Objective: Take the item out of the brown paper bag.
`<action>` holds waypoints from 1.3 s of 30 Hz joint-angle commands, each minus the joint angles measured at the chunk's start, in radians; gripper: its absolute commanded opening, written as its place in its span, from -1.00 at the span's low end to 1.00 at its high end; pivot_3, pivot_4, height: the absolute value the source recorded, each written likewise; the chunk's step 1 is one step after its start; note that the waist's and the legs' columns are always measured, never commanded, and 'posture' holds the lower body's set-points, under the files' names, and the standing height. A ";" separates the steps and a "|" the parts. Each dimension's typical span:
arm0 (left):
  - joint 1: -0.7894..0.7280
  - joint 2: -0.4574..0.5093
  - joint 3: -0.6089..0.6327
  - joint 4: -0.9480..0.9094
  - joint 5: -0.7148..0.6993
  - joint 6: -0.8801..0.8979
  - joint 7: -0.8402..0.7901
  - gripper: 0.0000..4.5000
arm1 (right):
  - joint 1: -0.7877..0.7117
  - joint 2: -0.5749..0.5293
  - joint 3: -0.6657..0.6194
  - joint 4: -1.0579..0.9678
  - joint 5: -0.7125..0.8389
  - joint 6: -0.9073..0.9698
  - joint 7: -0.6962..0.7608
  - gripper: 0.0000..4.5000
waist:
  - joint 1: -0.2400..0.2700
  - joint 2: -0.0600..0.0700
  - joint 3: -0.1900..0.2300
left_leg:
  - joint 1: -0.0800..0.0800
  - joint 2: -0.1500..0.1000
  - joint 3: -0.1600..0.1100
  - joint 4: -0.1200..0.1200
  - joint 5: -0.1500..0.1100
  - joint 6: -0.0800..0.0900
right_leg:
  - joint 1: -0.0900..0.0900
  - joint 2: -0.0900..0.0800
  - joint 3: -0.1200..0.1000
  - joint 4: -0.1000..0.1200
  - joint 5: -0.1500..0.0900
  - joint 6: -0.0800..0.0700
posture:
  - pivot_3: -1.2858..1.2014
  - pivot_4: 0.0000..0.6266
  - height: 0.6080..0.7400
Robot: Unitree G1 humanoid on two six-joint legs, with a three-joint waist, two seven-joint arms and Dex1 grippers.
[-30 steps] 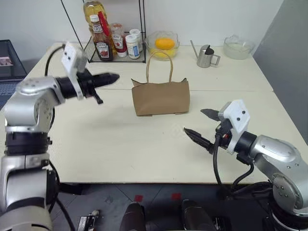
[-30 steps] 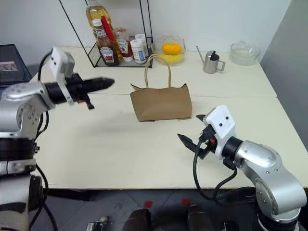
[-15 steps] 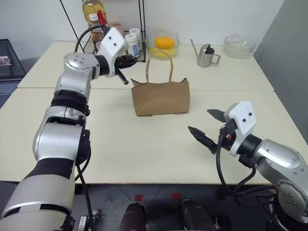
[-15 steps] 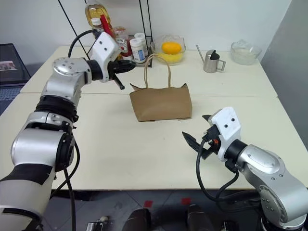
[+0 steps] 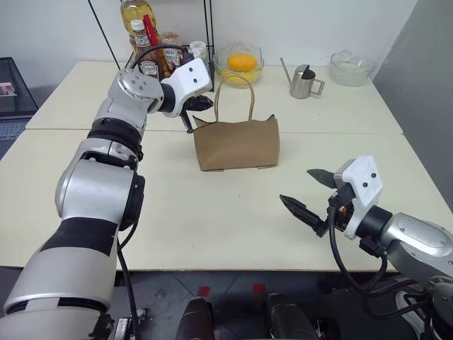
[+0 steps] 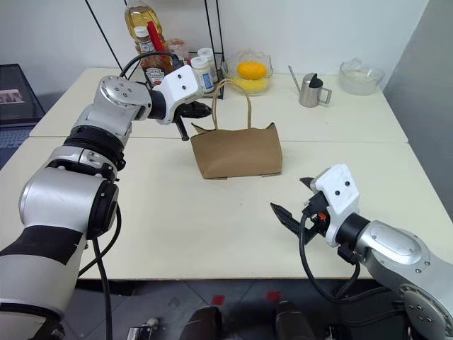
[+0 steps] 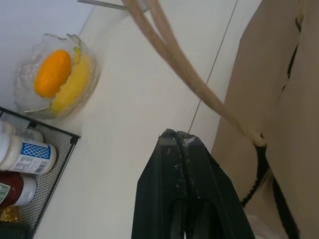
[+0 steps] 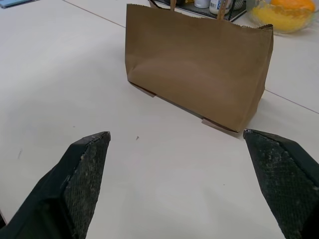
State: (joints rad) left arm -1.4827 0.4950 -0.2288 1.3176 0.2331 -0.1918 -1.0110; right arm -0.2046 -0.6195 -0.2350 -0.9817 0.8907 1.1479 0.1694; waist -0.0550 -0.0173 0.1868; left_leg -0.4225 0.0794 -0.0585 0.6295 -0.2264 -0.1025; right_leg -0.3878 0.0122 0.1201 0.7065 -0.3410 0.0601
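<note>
The brown paper bag (image 5: 237, 143) stands upright in the middle of the table, its two tan handles (image 5: 234, 91) looped up above it. The item is hidden; I cannot see into the bag. My left gripper (image 5: 206, 103) is shut with nothing in it, its tip just beside the bag's upper left corner, next to the handles (image 7: 189, 69). In the left wrist view the shut fingertips (image 7: 178, 135) sit close to the bag's wall (image 7: 279, 74). My right gripper (image 5: 297, 186) hovers open and empty over the table in front of the bag (image 8: 199, 69), to the right and well apart from it.
A black wire rack (image 5: 173, 67) at the back left holds ketchup bottles, white jars and a large yellow oil bottle (image 5: 136, 18). Behind the bag are a glass bowl of yellow fruit (image 5: 242, 64), a metal pitcher (image 5: 304, 81) and another glass bowl (image 5: 352, 69).
My left arm has swung right and forward from the table's left side to the bag's upper left corner, its wrist rolling, gripper still shut. The right gripper has stayed open, almost in place.
</note>
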 commanded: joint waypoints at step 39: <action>0.145 0.042 -0.168 -0.313 -0.221 0.078 -0.603 -1.00 | 0.270 -0.361 0.061 -0.066 0.225 -0.450 -0.128 0.99 | -0.002 -0.001 0.000 | -0.001 0.000 -0.001 0.001 0.001 0.001 | 0.001 0.000 0.000 0.001 0.000 0.000 | 0.03 -0.52 1.00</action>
State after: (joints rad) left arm -1.3433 0.5100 -0.3582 1.0802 0.0776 -0.1405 -1.6067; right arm 0.0599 -0.9693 -0.1693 -0.9837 1.1191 0.7369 0.0405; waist -0.0567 -0.0180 0.1865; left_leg -0.4233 0.0794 -0.0599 0.6310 -0.2259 -0.1018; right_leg -0.3865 0.0123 0.1202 0.7071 -0.3410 0.0600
